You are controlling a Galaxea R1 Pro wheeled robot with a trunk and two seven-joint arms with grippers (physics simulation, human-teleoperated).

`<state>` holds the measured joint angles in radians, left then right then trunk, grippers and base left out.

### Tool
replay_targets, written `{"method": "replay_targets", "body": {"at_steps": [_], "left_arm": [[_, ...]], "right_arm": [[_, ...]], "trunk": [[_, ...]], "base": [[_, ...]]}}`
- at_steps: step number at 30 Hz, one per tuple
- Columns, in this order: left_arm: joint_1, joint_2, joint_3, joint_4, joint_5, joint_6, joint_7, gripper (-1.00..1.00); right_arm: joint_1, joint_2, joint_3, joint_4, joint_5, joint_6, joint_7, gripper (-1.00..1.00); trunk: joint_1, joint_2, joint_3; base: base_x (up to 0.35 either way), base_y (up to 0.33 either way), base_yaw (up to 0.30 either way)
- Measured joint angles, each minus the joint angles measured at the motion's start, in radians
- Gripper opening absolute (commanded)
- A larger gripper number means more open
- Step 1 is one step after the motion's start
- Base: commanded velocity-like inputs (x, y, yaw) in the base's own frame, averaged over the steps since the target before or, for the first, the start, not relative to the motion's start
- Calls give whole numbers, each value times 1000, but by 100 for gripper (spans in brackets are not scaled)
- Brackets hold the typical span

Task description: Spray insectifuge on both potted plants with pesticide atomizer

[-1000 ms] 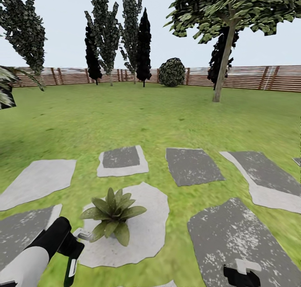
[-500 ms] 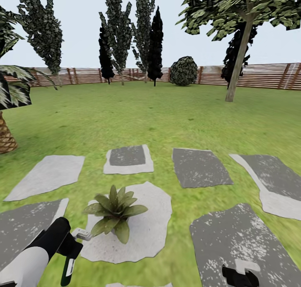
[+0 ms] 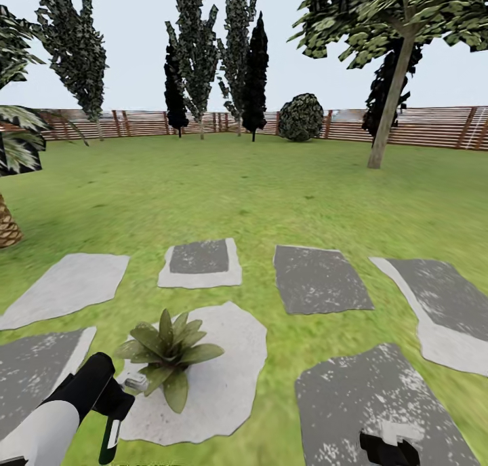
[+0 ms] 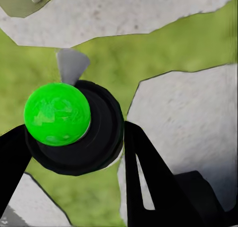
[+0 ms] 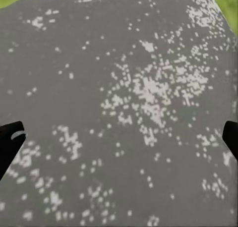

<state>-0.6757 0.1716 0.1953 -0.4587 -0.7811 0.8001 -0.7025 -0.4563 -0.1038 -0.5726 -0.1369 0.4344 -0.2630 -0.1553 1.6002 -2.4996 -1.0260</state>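
Note:
My left gripper (image 3: 112, 412) at the lower left is shut on the pesticide atomizer (image 3: 112, 433), a small dark bottle with a pale label and a grey nozzle (image 3: 135, 382). In the left wrist view the atomizer (image 4: 74, 133) shows a bright green round cap between the black fingers (image 4: 148, 177). The nozzle sits close beside one potted plant (image 3: 166, 354), a rosette of pointed green leaves on a pale stepping stone (image 3: 224, 378); its pot is hidden by leaves. The other potted plant is out of view. My right gripper (image 3: 390, 449) is open over a dark speckled stone (image 5: 129, 88), its fingertips (image 5: 10, 142) wide apart.
Grey and white stepping stones (image 3: 318, 279) lie across the green lawn (image 3: 244, 195). A palm trunk (image 3: 7, 225) stands at the left edge. Tall trees (image 3: 390, 93), a round bush (image 3: 301, 117) and a brown slatted fence (image 3: 434, 127) close off the far side.
The whole picture has shifted, so the camera has moved; the plant now sits a little lower and further left in it. Both arms keep their pose and the left stays shut on the atomizer.

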Motion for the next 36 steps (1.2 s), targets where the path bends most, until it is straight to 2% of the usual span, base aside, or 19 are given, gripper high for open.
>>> {"method": "replay_targets", "body": {"at_steps": [13,24,36], "left_arm": [[0,0,-1,-2,0,0,0,-100],[0,1,-2,0,0,0,0,-100],[0,3,-3,0,0,0,0,-100]], "right_arm": [[0,1,0,0,0,0,0,100],[0,1,0,0,0,0,0,100],[0,1,0,0,0,0,0,100]], "trunk": [[0,0,0],[0,0,0],[0,0,0]], "base": [[1,-298,270],[0,-299,55],[94,-280,260]]}}
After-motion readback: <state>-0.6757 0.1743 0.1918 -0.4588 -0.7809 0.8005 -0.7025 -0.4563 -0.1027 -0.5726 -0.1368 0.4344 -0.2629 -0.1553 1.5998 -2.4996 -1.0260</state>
